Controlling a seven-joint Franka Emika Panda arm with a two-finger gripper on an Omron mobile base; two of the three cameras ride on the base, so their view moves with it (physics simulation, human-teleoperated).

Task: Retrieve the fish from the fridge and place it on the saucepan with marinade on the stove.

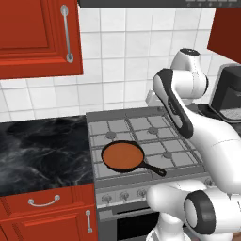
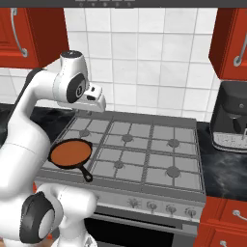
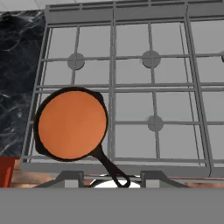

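Black and shallow, the saucepan (image 3: pixel 71 124) is sitting on the stove's (image 3: pixel 175 109) front-left grate, well below the pincer (image 2: pixel 96 102), which is hovering over the back-left burners. Whether its tips are spread or pressed together, I cannot tell. Orange-brown marinade (image 1: pixel 122 156) is filling the pan, its handle pointing toward the knobs. Bare grates are lying open to the right.

Even, soft rendered light is filling all three views, casting hardly any shadows. The white tiled wall (image 1: pixel 117 52) is reading bright without glare. Edges are looking slightly soft and pixelated; the black marbled countertop (image 1: pixel 42 150) is showing faint pale sheen.
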